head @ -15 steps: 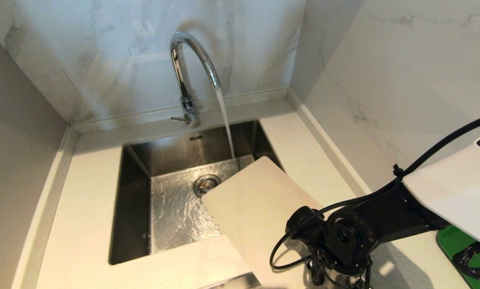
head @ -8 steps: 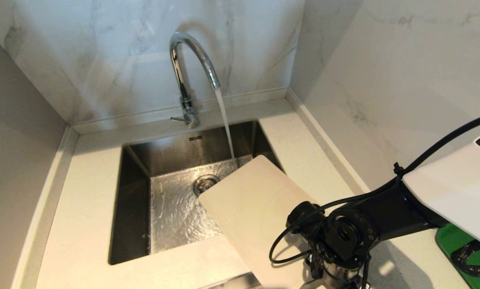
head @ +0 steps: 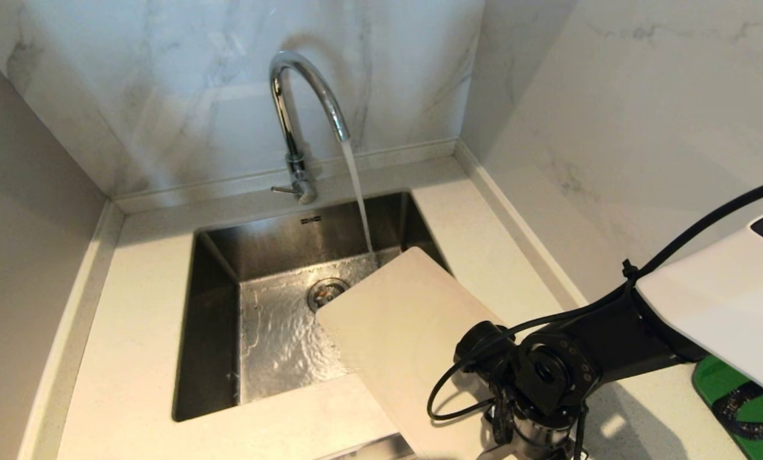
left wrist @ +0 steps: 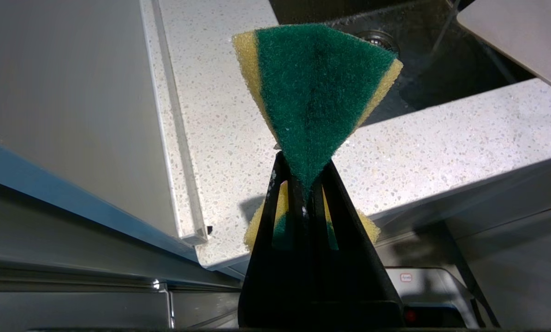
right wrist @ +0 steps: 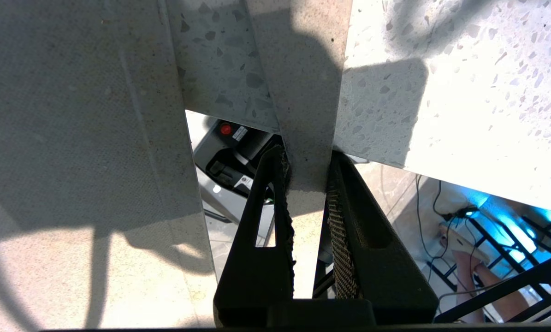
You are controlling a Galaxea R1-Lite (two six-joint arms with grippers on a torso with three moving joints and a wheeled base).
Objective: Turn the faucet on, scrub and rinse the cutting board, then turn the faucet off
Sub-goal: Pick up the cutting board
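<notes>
The chrome faucet is running, and its stream falls into the steel sink just past the far corner of the cutting board. The beige board slopes over the sink's right front corner without touching the stream. My right gripper is shut on the narrow end strip of the cutting board, beside the handle slot. Its wrist covers that end in the head view. My left gripper is shut on a green and yellow sponge, held up well above counter height and out of the head view.
Marble walls close in behind and to the right of the sink. The drain lies left of the board. A dark green mat sits on the counter at the far right under my right arm. Speckled counter runs along the sink's left.
The board's far end has edged a touch left and toward the stream. Water keeps running, and the faucet lever is unchanged.
</notes>
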